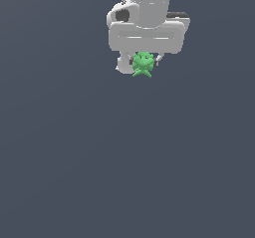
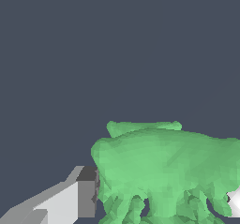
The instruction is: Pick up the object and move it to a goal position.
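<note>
Seen in the exterior view: a white gripper [image 1: 141, 62] hanging down from the top of the picture, under the grey-white body of the arm [image 1: 147, 13]. Directly below its wide block, a small bright green object [image 1: 142, 64] with a bumpy outline, set between two short white fingers [image 1: 122, 62]. One finger small at the exterior view's left of the object, the other about as small at the exterior view's right.

In the wrist view: the object [image 2: 164, 167] very large and close, with a flat top part and several lumpy legs below. One finger [image 2: 70, 199], white with a dark pad, touching the side of the object. A small white piece of the other finger at the opposite side. Jaws pressed in upon the object, pinching it from both sides.

Around everything, only a plain dark blue-grey surface [image 1: 124, 172]. Not possible to tell whether the object rests on it or is raised above it. No container of any kind visible.
</note>
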